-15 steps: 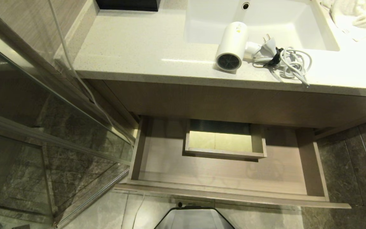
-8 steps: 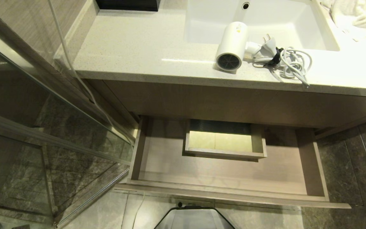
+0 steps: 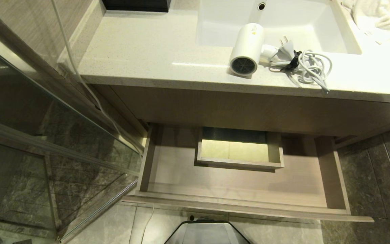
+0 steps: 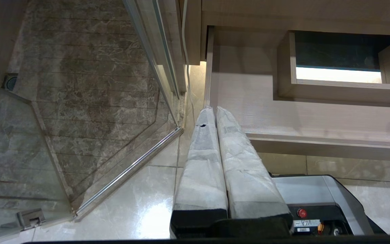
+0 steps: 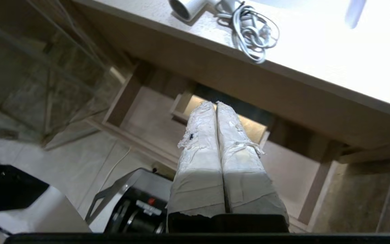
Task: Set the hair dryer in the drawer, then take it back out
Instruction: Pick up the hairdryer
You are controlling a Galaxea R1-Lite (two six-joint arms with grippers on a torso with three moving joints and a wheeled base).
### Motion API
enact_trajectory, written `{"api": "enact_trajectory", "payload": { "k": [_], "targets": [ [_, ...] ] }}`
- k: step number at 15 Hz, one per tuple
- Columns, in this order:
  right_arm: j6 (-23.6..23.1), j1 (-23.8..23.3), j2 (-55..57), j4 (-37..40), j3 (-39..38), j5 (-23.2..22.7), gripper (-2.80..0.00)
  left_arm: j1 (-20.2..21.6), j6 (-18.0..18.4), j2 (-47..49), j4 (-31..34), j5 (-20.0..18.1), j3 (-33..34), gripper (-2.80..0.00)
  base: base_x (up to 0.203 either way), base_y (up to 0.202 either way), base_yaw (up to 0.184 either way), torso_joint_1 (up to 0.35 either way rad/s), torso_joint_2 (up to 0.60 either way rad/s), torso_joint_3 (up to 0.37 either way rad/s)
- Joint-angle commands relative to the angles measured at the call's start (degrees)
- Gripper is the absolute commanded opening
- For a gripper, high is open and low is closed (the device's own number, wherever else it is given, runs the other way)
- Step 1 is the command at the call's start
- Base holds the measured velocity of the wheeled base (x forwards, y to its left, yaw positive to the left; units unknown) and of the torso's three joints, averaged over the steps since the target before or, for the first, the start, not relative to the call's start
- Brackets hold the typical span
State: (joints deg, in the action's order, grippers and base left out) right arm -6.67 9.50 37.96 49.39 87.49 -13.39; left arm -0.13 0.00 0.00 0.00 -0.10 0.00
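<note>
The hair dryer point(image 3: 247, 47) lies on the pale stone surface point(image 3: 141, 51) at about twelve o'clock in the head view, its dark grille facing the front edge, just at the near rim of the white sink point(image 3: 276, 20). Its coiled cord point(image 3: 311, 69) lies bundled at its three o'clock side. Below, at six o'clock, the drawer point(image 3: 168, 166) stands pulled open with nothing in it. The left gripper point(image 4: 214, 112) is held back in front of the drawer, its wrapped fingers pressed together. The right gripper point(image 5: 215, 105), also closed on nothing, is out in front of the open drawer, with the hair dryer well apart from it.
</note>
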Motion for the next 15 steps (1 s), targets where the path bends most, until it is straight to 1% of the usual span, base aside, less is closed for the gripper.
{"api": "enact_trajectory", "payload": {
  "k": [1, 2, 3, 4, 5, 6, 7, 9, 10, 13, 14, 15],
  "targets": [
    [-0.99, 0.75, 18.75, 2.84, 11.71, -3.57, -2.80, -0.04, 0.00, 0.00, 0.00, 0.01, 0.08, -2.80, 0.000, 0.000, 0.000, 0.000, 0.00, 0.000],
    [-3.02, 1.00, 23.35, 3.78, 15.46, -5.42, -2.80, -0.02, 0.00, 0.00, 0.00, 0.01, 0.02, -2.80, 0.000, 0.000, 0.000, 0.000, 0.00, 0.000],
    [-7.40, 1.15, 27.07, 4.48, 17.86, -7.72, -2.80, 0.00, 0.00, 0.00, 0.00, 0.01, 0.09, -2.80, 0.000, 0.000, 0.000, 0.000, 0.00, 0.000],
    [-14.58, 1.22, 29.82, 5.18, 18.96, -11.01, -2.80, -0.04, 0.00, 0.00, 0.00, 0.01, 0.09, -2.80, 0.000, 0.000, 0.000, 0.000, 0.00, 0.000],
    [-19.34, 1.13, 32.18, 6.00, 19.62, -14.86, -2.80, 0.04, 0.00, 0.00, 0.00, 0.01, 0.06, -2.80, 0.000, 0.000, 0.000, 0.000, 0.00, 0.000],
    [-21.30, 0.92, 33.63, 6.57, 20.35, -17.65, -2.80, -0.04, 0.00, 0.00, 0.00, 0.01, 0.09, -2.80, 0.000, 0.000, 0.000, 0.000, 0.00, 0.000],
    [-21.65, 0.63, 34.24, 7.32, 20.34, -18.00, 0.00, 0.04, 0.00, 0.00, 0.00, 0.01, 0.00, -2.80, 0.000, 0.000, 0.000, 0.000, 0.00, 0.000],
    [-23.16, 0.52, 36.06, 10.02, 20.72, -17.63, 0.00, 0.05, 0.00, 0.00, 0.00, 0.01, 0.07, -2.80, 0.000, 0.000, 0.000, 0.000, 0.00, 0.000],
    [-24.17, -0.06, 36.70, 10.04, 20.79, -17.49, 0.00, -0.04, 0.00, 0.00, 0.00, 0.01, 0.09, -2.80, 0.000, 0.000, 0.000, 0.000, 0.00, 0.000],
    [-24.94, -3.97, 38.03, 7.58, 21.39, -17.31, 0.00, -0.04, 0.00, 0.00, 0.00, 0.01, 0.01, -2.80, 0.000, 0.000, 0.000, 0.000, 0.00, 0.000],
    [-26.94, -5.43, 38.41, 7.68, 21.36, -17.10, 0.00, -0.03, 0.00, 0.00, 0.00, 0.01, 0.08, -2.80, 0.000, 0.000, 0.000, 0.000, 0.00, 0.000],
    [-30.09, -6.97, 39.08, 8.79, 21.13, -15.33, 0.00, -0.02, 0.00, 0.00, 0.00, 0.01, 0.07, -2.80, 0.000, 0.000, 0.000, 0.000, 0.00, 0.000]
  ]
}}
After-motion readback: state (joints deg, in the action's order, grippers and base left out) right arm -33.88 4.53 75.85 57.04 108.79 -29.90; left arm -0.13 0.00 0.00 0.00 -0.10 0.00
